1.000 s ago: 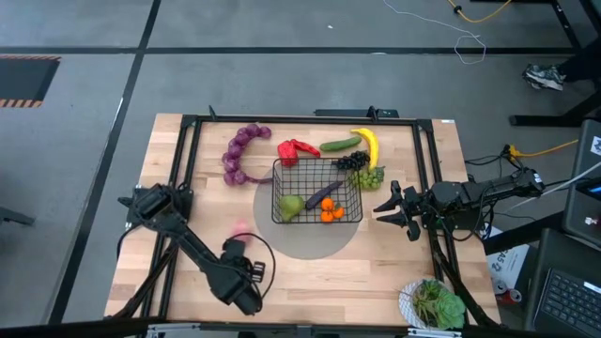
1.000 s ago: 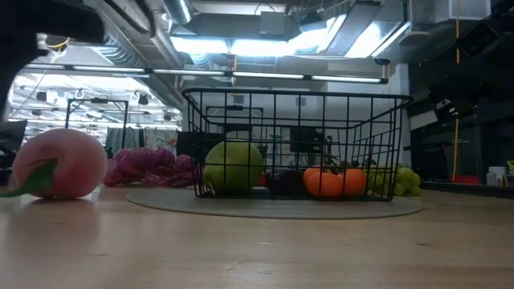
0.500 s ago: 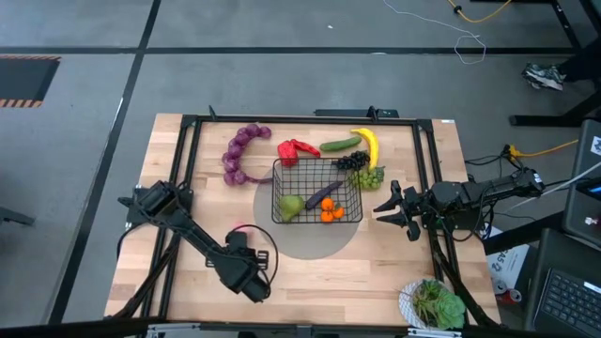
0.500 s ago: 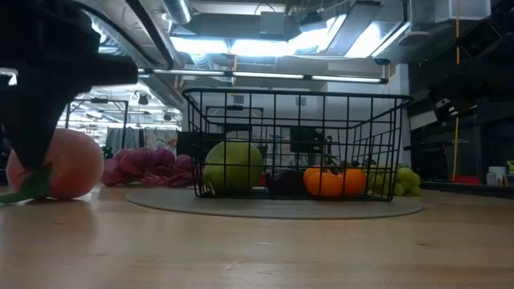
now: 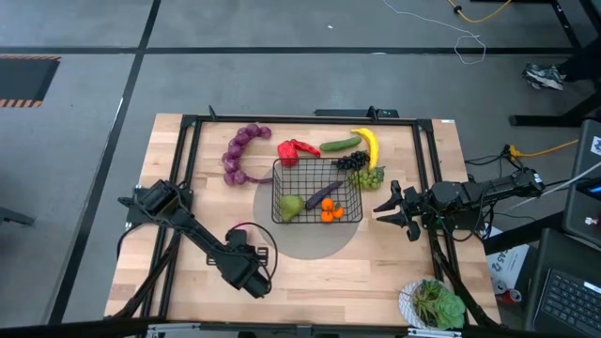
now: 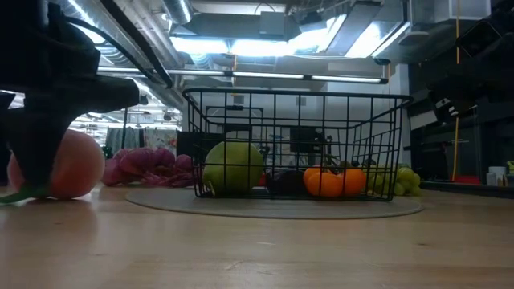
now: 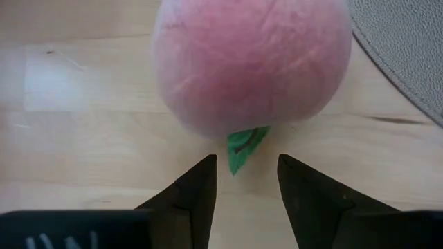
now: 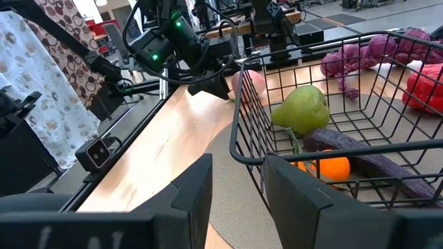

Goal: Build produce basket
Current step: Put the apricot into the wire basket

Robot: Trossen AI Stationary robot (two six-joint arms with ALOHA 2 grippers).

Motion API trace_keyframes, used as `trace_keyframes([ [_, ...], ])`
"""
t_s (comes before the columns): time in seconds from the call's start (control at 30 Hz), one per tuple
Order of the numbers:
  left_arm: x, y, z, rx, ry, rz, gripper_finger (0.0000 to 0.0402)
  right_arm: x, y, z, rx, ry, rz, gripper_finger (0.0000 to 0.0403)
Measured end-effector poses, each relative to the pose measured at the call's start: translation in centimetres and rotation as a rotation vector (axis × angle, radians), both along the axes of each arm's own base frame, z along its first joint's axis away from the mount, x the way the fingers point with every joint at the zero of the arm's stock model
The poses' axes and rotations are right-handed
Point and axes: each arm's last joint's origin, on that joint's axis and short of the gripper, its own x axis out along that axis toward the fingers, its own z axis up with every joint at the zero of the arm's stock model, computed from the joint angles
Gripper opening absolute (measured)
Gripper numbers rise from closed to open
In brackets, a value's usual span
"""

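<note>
Left pincer (image 7: pixel 243 181) narrowly open, just short of peach (image 7: pixel 250 62), lower left of basket (image 5: pixel 317 191). Widen, straddle the fruit's middle, not the leaf (image 7: pixel 243 146), then close.

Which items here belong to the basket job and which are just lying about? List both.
Job: basket holding pear, eggplant, oranges; peach before left gripper; purple onions, pepper, cucumber, banana, grape bunches.
Lying about: potted greens, round mat.
</note>
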Motion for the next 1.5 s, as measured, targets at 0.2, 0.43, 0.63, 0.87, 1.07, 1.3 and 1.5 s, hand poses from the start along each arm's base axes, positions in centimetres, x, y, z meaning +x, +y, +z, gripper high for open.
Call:
trace_keyframes([
  [0.2, 0.3, 0.4, 0.0, 0.010, -0.011, 0.010, 0.0148, 0.0, 0.0, 0.0, -0.001, 0.000, 0.000, 0.0130],
  [0.43, 0.6, 1.1, 0.1, 0.057, -0.012, 0.006, 0.0147, 0.0, 0.0, 0.0, -0.001, 0.000, 0.000, 0.0130],
  [0.63, 0.5, 1.2, 0.1, 0.060, -0.003, -0.004, 0.0147, 0.0, 0.0, 0.0, -0.001, 0.000, 0.001, 0.0130],
  [0.87, 0.4, 1.3, 0.2, 0.071, 0.013, -0.004, 0.0147, 0.0, 0.0, 0.0, -0.001, 0.000, 0.001, 0.0130],
  [1.07, 0.4, 1.3, 0.2, 0.070, 0.013, -0.004, 0.0146, 0.0, 0.0, 0.0, -0.001, 0.000, 0.000, 0.0130],
  [1.3, 0.4, 1.3, 0.2, 0.070, 0.013, -0.004, 0.0115, 0.0, 0.0, 0.0, -0.002, 0.000, 0.000, 0.0130],
  [1.5, 0.4, 1.3, 0.2, 0.072, 0.015, -0.005, 0.0080, 0.0, 0.0, 0.0, -0.002, 0.000, 0.000, 0.0130],
])
